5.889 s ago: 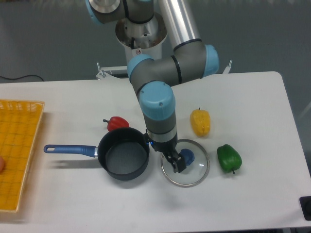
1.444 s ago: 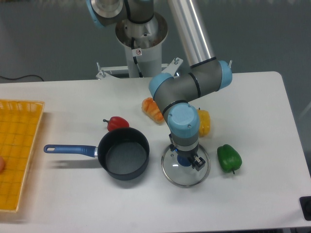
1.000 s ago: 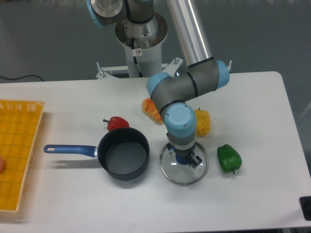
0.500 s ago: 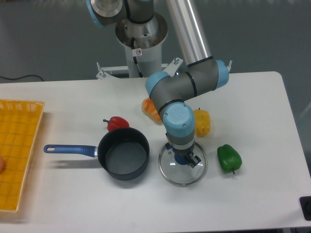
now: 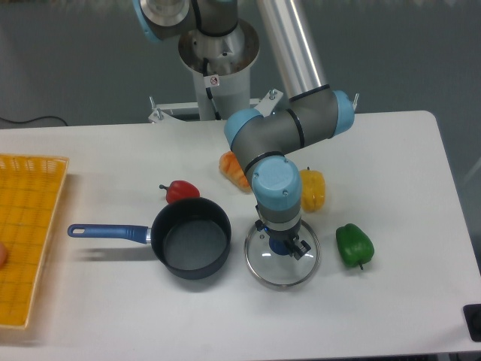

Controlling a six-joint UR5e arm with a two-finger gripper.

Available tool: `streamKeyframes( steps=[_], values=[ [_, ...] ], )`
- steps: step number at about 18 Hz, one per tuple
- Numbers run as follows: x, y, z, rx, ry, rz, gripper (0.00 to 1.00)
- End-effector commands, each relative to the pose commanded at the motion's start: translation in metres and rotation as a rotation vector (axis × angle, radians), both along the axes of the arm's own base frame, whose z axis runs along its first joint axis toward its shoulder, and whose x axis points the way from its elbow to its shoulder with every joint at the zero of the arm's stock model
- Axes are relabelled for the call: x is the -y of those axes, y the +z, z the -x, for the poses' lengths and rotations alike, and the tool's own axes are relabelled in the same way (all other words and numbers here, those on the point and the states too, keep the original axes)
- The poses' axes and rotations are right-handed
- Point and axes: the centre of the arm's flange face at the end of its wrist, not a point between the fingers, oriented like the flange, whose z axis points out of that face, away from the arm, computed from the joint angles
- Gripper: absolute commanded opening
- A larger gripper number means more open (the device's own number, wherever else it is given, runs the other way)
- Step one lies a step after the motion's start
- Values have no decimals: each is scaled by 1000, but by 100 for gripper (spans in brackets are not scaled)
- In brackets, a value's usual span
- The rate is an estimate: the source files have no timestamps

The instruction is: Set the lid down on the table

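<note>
The pincer (image 5: 285,247) grips the lid (image 5: 282,261); no writing is legible.

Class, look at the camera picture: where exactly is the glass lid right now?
The lid lies near the front middle of the table, between the saucepan on its left in the picture and the green pepper on its right, with the gripper at its blue knob.

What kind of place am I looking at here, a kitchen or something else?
Probably a robotics lab rather than a kitchen. A robot arm is mounted at a bare white table holding a saucepan, a glass lid and bright peppers such as the green one, arranged like test props.
</note>
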Motion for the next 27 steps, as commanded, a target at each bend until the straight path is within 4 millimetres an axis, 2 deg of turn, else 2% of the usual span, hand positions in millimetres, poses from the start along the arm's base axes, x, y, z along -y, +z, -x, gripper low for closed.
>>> streamKeyframes(
  steps=[7, 9, 24, 25, 26, 27],
  values=[
    [1, -4, -1, 4, 0, 7, 52],
    [1, -6, -1, 6, 0, 9, 57],
    [1, -15, -3, 22, -3, 17, 65],
    [1, -15, -3, 22, -3, 17, 71],
    [1, -15, -3, 22, -5, 18, 93],
    [0, -15, -3, 21, -6, 19, 100]
  ],
)
